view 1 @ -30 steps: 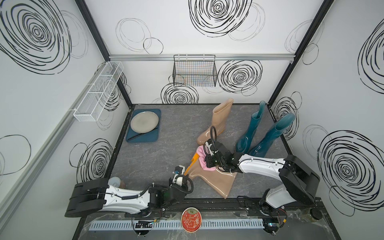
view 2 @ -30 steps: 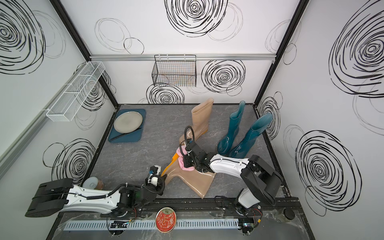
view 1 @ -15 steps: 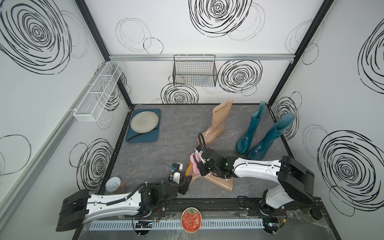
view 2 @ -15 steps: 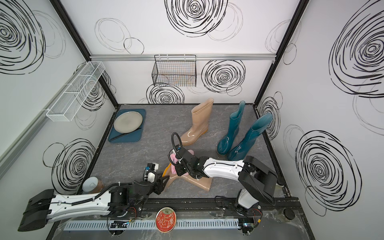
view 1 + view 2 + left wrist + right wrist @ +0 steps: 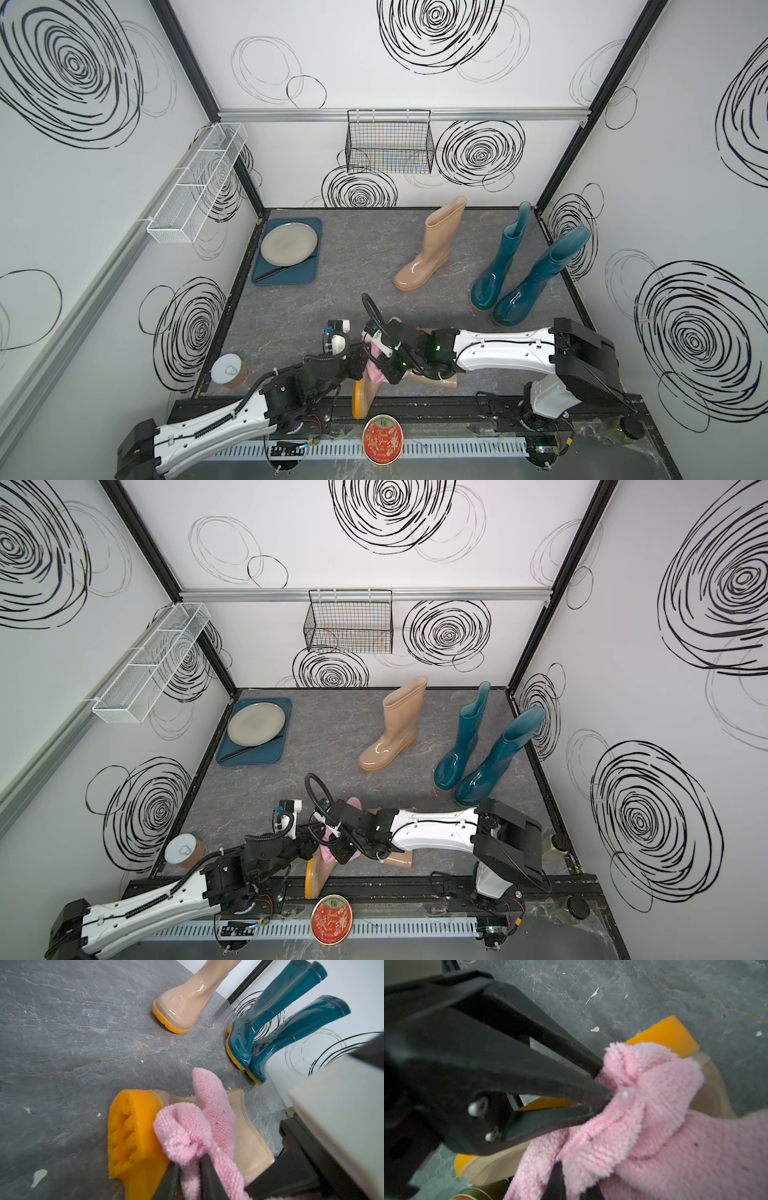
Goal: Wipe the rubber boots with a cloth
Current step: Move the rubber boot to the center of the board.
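One beige rubber boot [image 5: 434, 377] lies on its side at the table's front edge, its orange sole [image 5: 133, 1136] turned toward the left. The pink cloth [image 5: 376, 372] [image 5: 209, 1105] is bunched over its foot. My left gripper [image 5: 190, 1164] [image 5: 360, 368] is shut on a fold of the cloth. My right gripper [image 5: 573, 1180] [image 5: 388, 374] is shut on another part of it, right beside the left one. A second beige boot [image 5: 432, 249] stands upright mid-table. Two teal boots [image 5: 498, 266] [image 5: 536, 282] stand at the right wall.
A blue tray [image 5: 307, 278] with a grey plate [image 5: 286, 249] lies at the back left. A white-lidded can [image 5: 228, 370] stands at the front left corner. A red round tin [image 5: 382, 442] sits on the front rail. A wire basket [image 5: 388, 143] hangs on the back wall.
The lying boot and the cloth have slid toward the front edge, and the sole now hangs over the rail. My left gripper opened, then shut on the cloth. The right arm swung leftward.
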